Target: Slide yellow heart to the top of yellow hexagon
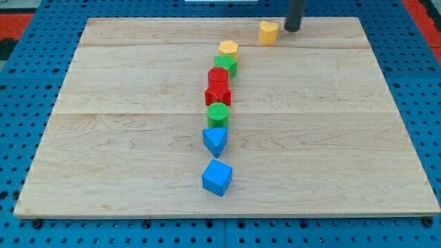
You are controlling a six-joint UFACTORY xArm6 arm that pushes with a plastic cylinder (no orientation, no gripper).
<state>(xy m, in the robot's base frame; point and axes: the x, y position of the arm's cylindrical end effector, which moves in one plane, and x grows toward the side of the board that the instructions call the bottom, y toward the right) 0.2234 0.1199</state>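
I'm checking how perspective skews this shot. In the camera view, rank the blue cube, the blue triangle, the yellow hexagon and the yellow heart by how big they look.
1. blue cube
2. blue triangle
3. yellow heart and yellow hexagon: alike, no ranking.
The blue blocks lie toward the view's bottom, likely nearer the camera, so true sizes stay unsure.

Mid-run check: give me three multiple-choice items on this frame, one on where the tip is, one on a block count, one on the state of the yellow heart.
1. Where is my tip?
A. Just to the view's right of the yellow heart
B. Beside the blue cube
C. Left of the yellow hexagon

2. How many blue blocks are there?
A. One
B. Two
C. Three

3. The yellow heart is:
A. Touching the hexagon
B. Apart from the hexagon, up and to its right
C. Off the board

Answers: 1 A, the rod ends beside the heart. 2 B, a blue cube and a blue triangle. 3 B, bare wood shows between them.
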